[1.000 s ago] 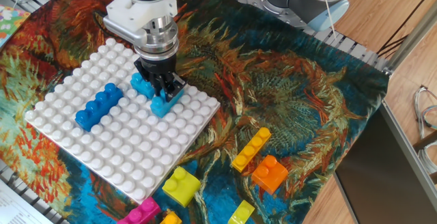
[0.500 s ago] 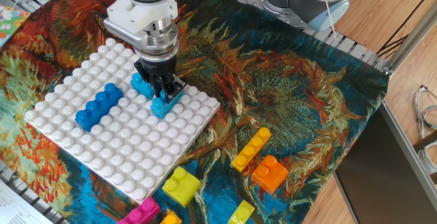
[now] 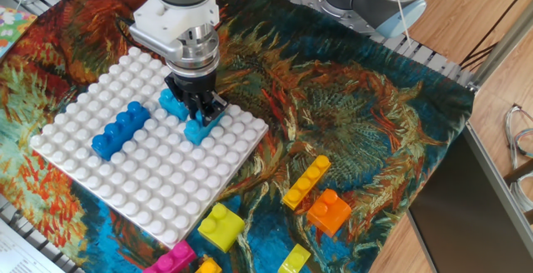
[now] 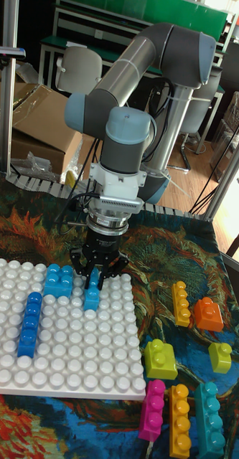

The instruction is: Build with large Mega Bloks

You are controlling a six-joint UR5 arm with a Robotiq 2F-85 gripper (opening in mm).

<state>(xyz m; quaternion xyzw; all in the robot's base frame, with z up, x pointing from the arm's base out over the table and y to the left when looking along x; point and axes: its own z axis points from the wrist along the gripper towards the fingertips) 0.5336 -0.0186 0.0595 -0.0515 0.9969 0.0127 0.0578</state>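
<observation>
Gripper (image 3: pixel 200 109) clamped on light blue Mega Blok (image 4: pixel 92 296) near white baseplate's (image 3: pixel 150 191) right corner, no legible writing anywhere.

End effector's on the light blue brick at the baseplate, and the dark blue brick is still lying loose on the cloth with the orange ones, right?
Not quite. The dark blue brick is not on the cloth; it sits on the white baseplate, as the fixed view shows. The end effector is indeed at the light blue brick on the baseplate, and the orange bricks do lie on the cloth.
</observation>
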